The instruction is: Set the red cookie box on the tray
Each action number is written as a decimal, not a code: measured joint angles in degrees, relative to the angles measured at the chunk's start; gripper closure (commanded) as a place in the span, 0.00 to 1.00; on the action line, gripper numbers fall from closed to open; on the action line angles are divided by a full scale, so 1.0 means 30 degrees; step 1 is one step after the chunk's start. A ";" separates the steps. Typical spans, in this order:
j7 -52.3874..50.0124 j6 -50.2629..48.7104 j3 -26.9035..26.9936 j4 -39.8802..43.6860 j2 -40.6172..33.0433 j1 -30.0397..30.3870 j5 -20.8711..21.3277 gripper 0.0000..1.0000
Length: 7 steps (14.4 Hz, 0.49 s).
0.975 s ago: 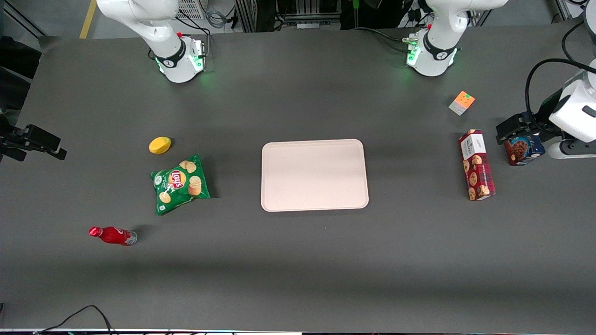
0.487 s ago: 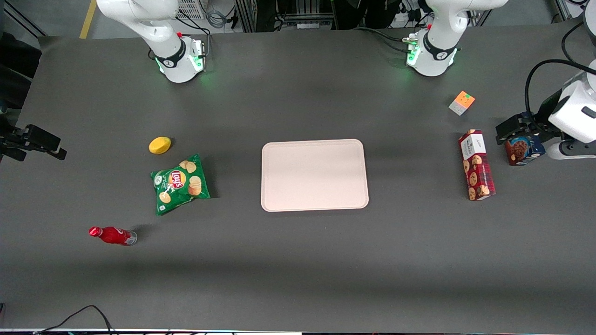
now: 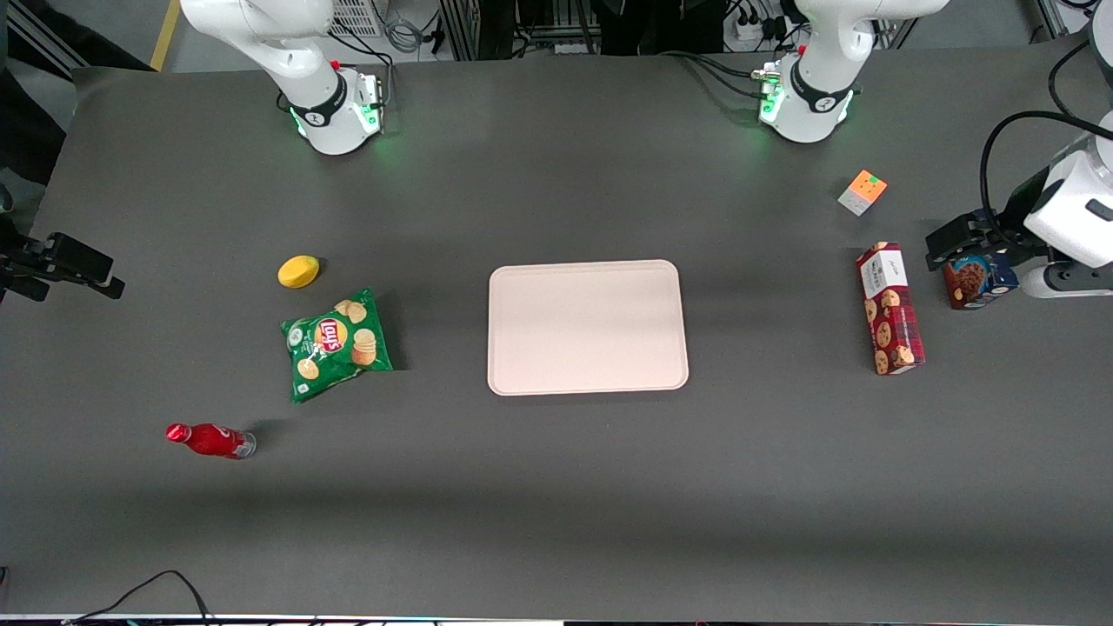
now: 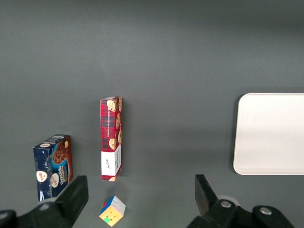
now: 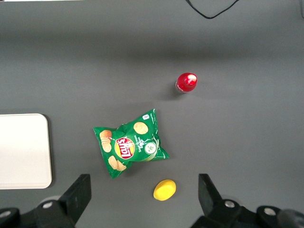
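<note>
The red cookie box (image 3: 889, 309) lies flat on the dark table toward the working arm's end, its white label end pointing away from the front camera. The wrist view also shows the red cookie box (image 4: 110, 138). The pinkish-beige tray (image 3: 587, 327) sits mid-table with nothing on it, and one end of the tray (image 4: 270, 133) is in the wrist view. My gripper (image 4: 141, 197) hangs open high above the table with nothing between its fingers (image 4: 76, 195). It is well above the box and farther from the front camera than it.
A colour cube (image 3: 862, 191) sits farther from the front camera than the red box. A dark blue cookie box (image 3: 978, 278) stands beside it, partly hidden under my own black-and-white arm in the front view. A chips bag (image 3: 335, 343), lemon (image 3: 298, 271) and red bottle (image 3: 209, 440) lie toward the parked arm's end.
</note>
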 measured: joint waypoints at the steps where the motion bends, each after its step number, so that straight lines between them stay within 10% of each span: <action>1: 0.0000 -0.0021 0.0000 0.0000 0.0002 0.0000 0.0008 0.00; 7: 0.1066 -0.0215 0.0393 -0.0183 0.0283 0.0146 0.0337 0.00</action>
